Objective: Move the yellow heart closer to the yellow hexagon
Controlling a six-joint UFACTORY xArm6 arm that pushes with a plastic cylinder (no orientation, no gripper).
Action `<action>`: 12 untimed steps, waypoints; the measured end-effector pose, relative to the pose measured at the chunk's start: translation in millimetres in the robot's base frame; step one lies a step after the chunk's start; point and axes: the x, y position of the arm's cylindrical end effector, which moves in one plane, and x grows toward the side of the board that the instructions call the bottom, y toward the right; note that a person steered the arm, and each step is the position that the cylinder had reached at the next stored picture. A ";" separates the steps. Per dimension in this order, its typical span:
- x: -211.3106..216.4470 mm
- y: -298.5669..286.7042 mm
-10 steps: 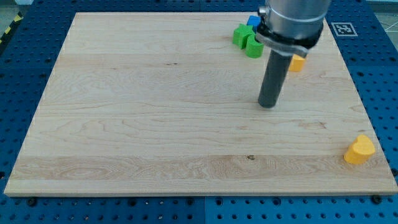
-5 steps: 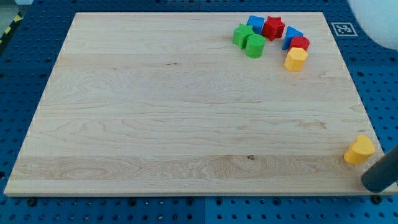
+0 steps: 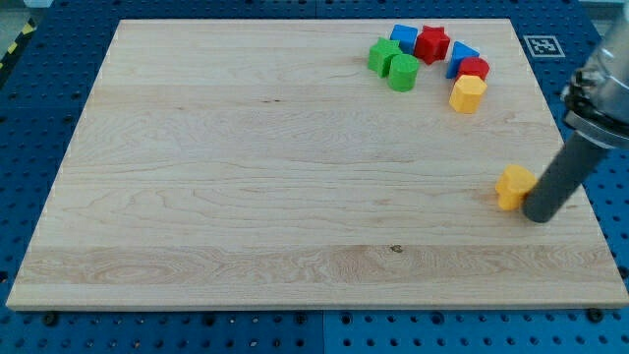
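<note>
Yellow heart (image 3: pixel 513 187) sits near the desk's (image 3: pixel 246 167) right side, roughly mid-height in the view, and my tip (image 3: pixel 538 215) is right up against it on its right and slightly below. Looks like touching, or as good as. No claw on me, so no spread or pinch to report, just the dark rod coming down from the view's upper right.

Yellow hexagon (image 3: pixel 468 93) is up toward the view's top, a bit left of the heart and well apart from it. It's at the bottom end of a little cluster: red block (image 3: pixel 474 69) just above it, touching or nearly, blue block (image 3: pixel 460 54) above that, then a red star-ish block (image 3: pixel 430 43) and another blue block (image 3: pixel 402 36) further left along the top edge. Two green blocks (image 3: pixel 391 63) sit side by side at the cluster's left end, their shapes hard to tell apart.

Desk is a pale wooden board on a blue pegboard (image 3: pixel 39 88).
</note>
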 end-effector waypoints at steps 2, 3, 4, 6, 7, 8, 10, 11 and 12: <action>-35.8 -33.6; -53.8 -46.3; -67.6 -48.2; -79.1 -45.3; -92.6 -44.6; -99.7 -38.9; -99.1 -22.0; -99.1 -53.3; -105.3 -66.5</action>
